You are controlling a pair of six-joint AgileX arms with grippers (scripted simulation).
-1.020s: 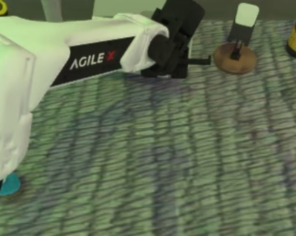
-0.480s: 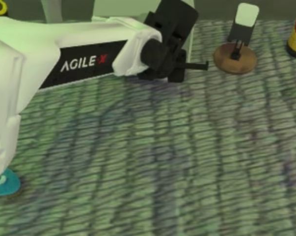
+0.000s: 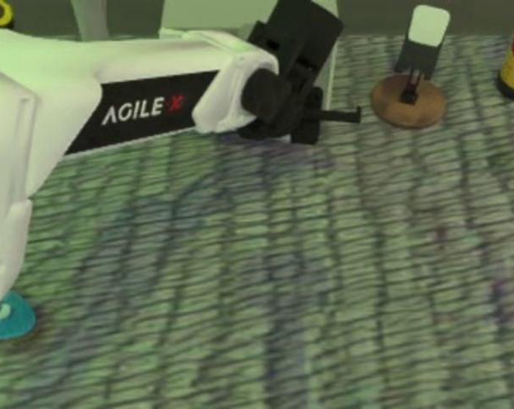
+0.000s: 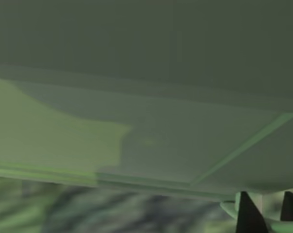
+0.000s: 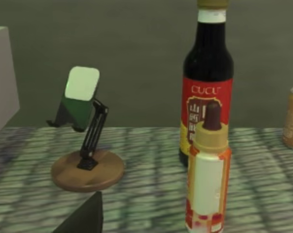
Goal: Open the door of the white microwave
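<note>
While left gripper [image 3: 346, 112] sits at white microwave [image 3: 239, 17] front, finger state unclear; door-opening underway, likely needs pull. Right arm unseen.

Dim, flat, greenish light falls evenly on the table [image 3: 265, 298], shadows faint. The microwave [image 4: 151, 97] fills the left wrist view, perhaps out of focus.

Phone stand [image 5: 85, 145] on round wooden base, dark sauce bottle [image 5: 208, 73], small brown-capped bottle [image 5: 208, 187]
</note>
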